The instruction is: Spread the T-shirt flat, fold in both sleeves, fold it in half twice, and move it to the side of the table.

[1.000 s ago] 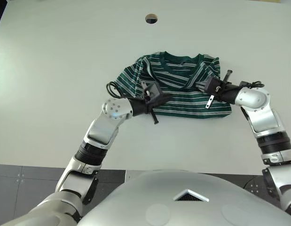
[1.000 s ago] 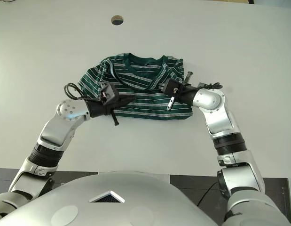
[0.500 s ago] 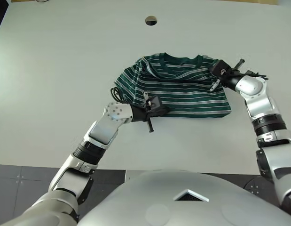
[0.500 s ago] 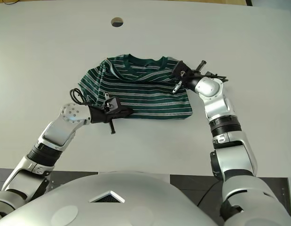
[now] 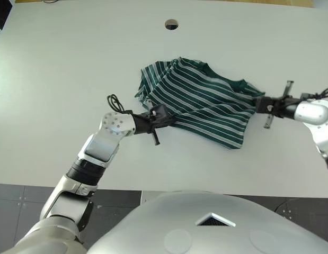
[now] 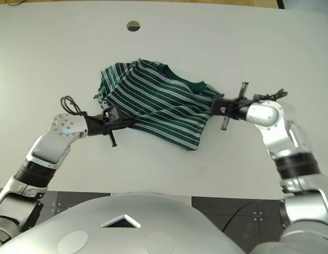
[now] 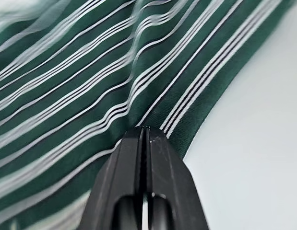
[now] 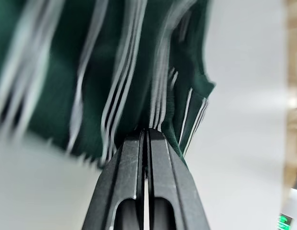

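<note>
The left end effector (image 5: 170,117), pressed together on the near-left edge of the T-shirt (image 5: 201,100), and the right end effector (image 5: 258,103), pinching its right edge, hold it stretched mid-desk (image 5: 73,53), long axis running left to right, stripes slanting toward the near right.

No text, label, number or sign can be read on the T-shirt (image 5: 201,100) or the table (image 5: 63,58).
</note>
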Tool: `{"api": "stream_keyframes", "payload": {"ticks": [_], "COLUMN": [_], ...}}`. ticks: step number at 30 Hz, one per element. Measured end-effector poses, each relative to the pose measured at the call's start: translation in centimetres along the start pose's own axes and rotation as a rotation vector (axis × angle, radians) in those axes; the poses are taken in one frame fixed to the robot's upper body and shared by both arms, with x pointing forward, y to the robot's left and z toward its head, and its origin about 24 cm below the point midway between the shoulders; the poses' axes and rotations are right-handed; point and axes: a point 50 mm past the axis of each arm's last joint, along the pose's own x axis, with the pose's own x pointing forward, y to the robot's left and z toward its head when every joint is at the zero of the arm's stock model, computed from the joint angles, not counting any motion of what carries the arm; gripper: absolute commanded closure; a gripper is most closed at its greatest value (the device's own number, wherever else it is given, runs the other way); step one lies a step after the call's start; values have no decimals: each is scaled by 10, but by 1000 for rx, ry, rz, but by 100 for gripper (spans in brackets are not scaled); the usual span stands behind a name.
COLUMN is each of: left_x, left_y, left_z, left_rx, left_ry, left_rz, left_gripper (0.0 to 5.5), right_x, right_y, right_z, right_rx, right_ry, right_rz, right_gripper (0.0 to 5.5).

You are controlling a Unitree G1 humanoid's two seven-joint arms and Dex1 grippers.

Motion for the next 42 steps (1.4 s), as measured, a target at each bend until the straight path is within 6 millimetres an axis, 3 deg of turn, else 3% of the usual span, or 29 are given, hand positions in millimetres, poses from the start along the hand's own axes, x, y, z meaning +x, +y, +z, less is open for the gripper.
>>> {"api": "stream_keyframes", "payload": {"ticks": [2,5,8,14,20,23,25,27,30,35,40,42], "left_x": [-8,-18,-20,-19,-16,-31,-42,-53,-66,-77,-75,-72], "left_y": [7,17,22,28,30,38,39,33,22,-9,-31,-32], "left_z": [-3,-8,-8,-6,-3,19,31,37,36,6,-12,-12], "left_rx": [7,-6,-8,11,51,141,194,265,347,527,729,804], "left_ry": [20,52,59,62,-10,-189,-264,-307,-297,-61,105,109], "left_rz": [29,72,86,101,130,201,218,203,170,35,-71,-54], "left_gripper": [539,539,539,539,521,486,455,419,368,324,324,324], "right_x": [-15,-27,-32,-34,-39,-50,-52,-45,-34,-38,-40,-38], "right_y": [18,57,76,79,31,2,-3,-2,12,20,18,24], "right_z": [11,51,77,109,90,80,76,64,42,19,29,44], "right_rx": [-23,-18,-11,-14,42,52,15,-145,-399,-614,-737,-787], "right_ry": [-50,-243,-362,-518,-511,-538,-526,-404,-236,-143,-206,-285], "right_rz": [100,307,408,416,123,-40,-85,-109,-12,86,69,57], "right_gripper": [540,540,540,540,540,496,460,418,360,284,279,279]}}
